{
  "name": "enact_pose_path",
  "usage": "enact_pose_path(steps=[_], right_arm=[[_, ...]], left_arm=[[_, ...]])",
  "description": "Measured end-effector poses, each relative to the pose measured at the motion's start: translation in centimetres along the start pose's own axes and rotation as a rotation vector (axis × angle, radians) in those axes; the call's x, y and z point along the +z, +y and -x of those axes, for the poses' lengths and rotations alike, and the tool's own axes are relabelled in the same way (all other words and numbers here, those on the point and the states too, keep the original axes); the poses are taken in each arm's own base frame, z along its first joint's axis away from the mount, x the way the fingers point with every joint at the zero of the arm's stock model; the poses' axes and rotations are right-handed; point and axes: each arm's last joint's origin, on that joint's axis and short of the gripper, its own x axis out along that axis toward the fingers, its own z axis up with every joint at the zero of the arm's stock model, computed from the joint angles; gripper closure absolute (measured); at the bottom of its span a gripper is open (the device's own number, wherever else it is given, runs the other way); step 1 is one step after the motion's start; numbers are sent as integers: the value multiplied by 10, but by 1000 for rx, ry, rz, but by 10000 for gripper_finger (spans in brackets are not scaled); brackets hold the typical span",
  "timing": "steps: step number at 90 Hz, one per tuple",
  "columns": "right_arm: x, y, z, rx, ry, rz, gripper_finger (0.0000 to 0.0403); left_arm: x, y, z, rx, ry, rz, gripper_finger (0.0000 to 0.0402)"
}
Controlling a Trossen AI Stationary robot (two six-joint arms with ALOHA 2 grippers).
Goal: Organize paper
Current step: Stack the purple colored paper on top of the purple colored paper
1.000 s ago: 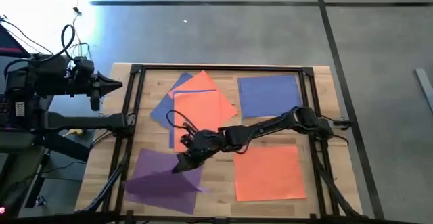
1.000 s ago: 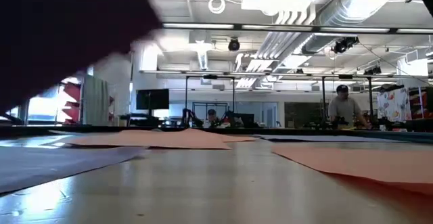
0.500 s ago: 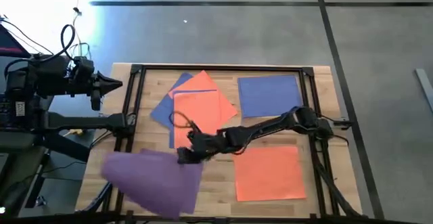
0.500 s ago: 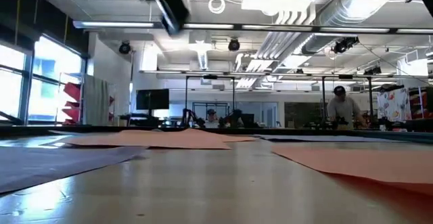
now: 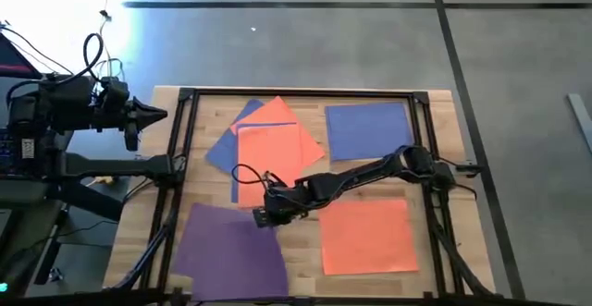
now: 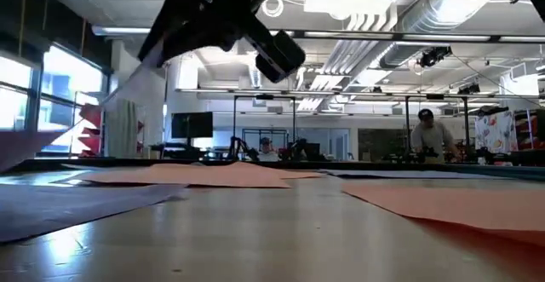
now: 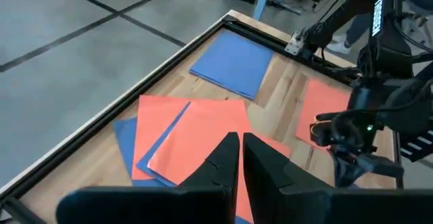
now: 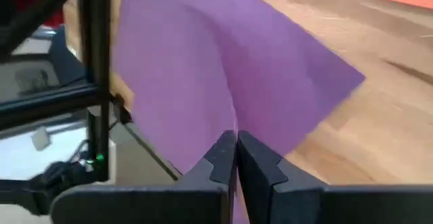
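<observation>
My right gripper (image 5: 266,216) reaches over the table's near left part and is shut on a purple sheet of paper (image 5: 236,249). In the low view that purple sheet (image 6: 51,137) slopes down from the right gripper (image 6: 217,22) toward the left, above a dark sheet (image 6: 68,201) lying flat. Two orange sheets (image 5: 276,141) overlap blue ones (image 5: 222,149) at the far left. A blue sheet (image 5: 368,128) lies at the far right and an orange sheet (image 5: 367,237) at the near right. My left gripper (image 5: 155,115) waits shut beyond the table's left edge. My right gripper pinches the purple sheet at its edge (image 8: 230,116), near the sheet's far right corner, between its two fingers. The fingers come roughly level from the table's right side. The sheet is raised at the hold and curves away from the fingers, sloping down toward the table's left edge.
A black frame (image 5: 185,149) runs along the table's edges. Bare wood (image 5: 305,250) shows between the purple sheet and the near orange sheet. People stand at benches (image 6: 430,137) far behind the table.
My right gripper has gone a little toward the table's right edge, still shut on the purple sheet. The sheet rose off the table, swung out past the left edge, then came back over the near left corner.
</observation>
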Motion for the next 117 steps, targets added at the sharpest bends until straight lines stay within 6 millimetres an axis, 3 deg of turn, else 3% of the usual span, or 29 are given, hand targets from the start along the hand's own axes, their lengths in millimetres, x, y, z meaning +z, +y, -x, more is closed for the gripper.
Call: enact_pose_path(steps=[11, 22, 35, 48, 67, 84, 96, 117], right_arm=[[5, 24, 3, 249, -38, 18, 403], [13, 37, 10, 383, -257, -53, 403], [14, 16, 3, 184, -359, -185, 403], [-5, -6, -3, -31, -333, -267, 403], [-24, -20, -5, -164, -341, -346, 403], [-44, -25, -35, -76, -318, -444, 403], [-36, -17, -51, 88, -295, -423, 403], [-21, -26, -50, 70, -496, -504, 403]], left_arm=[[0, 0, 0, 5, -1, 0, 402], [0, 0, 0, 6, -2, 0, 402], [0, 0, 0, 5, -1, 0, 402], [0, 0, 0, 6, -1, 0, 402], [0, 0, 0, 8, -1, 0, 402], [0, 0, 0, 15, -3, 0, 402], [0, 0, 0, 15, -3, -6, 402], [-1, 1, 0, 17, 4, -8, 402]])
